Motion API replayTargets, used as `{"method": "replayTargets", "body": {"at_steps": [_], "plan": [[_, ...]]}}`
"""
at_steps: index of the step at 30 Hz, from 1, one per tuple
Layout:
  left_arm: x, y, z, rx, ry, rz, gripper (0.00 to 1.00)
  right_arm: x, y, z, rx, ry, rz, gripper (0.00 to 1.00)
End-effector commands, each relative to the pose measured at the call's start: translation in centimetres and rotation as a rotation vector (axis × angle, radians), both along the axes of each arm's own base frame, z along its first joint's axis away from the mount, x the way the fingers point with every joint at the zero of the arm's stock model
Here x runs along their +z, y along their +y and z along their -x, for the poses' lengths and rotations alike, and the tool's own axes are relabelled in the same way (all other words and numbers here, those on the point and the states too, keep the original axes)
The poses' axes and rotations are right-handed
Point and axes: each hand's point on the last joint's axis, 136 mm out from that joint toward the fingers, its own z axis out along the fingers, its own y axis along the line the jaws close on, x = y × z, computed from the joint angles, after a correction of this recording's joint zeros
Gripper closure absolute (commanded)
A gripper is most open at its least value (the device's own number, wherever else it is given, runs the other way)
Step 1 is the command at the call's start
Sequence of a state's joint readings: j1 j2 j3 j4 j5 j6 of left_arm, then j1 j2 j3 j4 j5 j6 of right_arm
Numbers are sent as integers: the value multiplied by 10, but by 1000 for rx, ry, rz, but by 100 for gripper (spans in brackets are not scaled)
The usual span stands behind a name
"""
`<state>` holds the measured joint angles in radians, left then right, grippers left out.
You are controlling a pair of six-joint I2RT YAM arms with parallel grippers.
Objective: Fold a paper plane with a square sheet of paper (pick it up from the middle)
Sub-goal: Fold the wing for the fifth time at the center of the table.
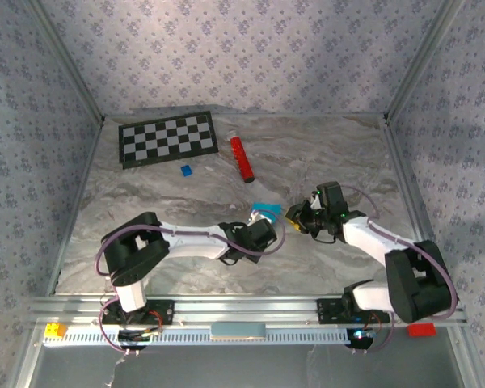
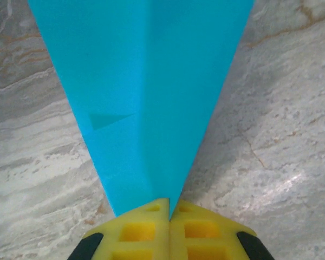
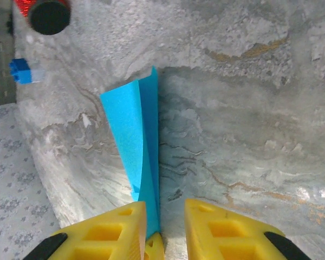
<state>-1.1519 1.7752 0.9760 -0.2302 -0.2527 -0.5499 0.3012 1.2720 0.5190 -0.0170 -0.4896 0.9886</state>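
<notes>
Two robot arms meet near the middle of a marbled worktop [image 1: 323, 153]. The left pincer [image 2: 169, 208] is clamped together on the narrow end of a folded cyan paper plane [image 2: 146, 81]. The right pincer [image 3: 165, 216] stands apart, with the paper's edge beside one finger. A red cylinder [image 1: 242, 158] lies at eleven o'clock from the plane.

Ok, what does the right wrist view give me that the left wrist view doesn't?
Right wrist, not left wrist: the red cylinder and small blue block at the upper left, plus the right tool with jaws apart, the paper plane beside one finger. Left wrist, not right wrist: a close view of the left tool shut on the plane's narrow tip, and of its centre crease. Both: the cyan plane and the marble table.
</notes>
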Motion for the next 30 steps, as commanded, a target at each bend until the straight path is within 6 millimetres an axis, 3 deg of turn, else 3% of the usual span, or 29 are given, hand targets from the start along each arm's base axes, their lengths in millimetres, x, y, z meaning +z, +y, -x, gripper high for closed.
{"method": "replayTargets", "body": {"at_steps": [1,6,11,21,30], "plan": [[-9,-7,8,-4,133,111,100,26,2,-6,25,-167,-32,74],[-4,-17,6,-17,219,261,100,53,-5,-7,38,-380,72,76],[-5,-17,3,-5,278,351,100,66,-2,9,125,-493,100,76],[-14,-18,2,11,392,468,100,42,15,21,226,-357,32,80],[-22,-16,0,43,459,531,100,27,45,24,362,-318,33,86]]}}
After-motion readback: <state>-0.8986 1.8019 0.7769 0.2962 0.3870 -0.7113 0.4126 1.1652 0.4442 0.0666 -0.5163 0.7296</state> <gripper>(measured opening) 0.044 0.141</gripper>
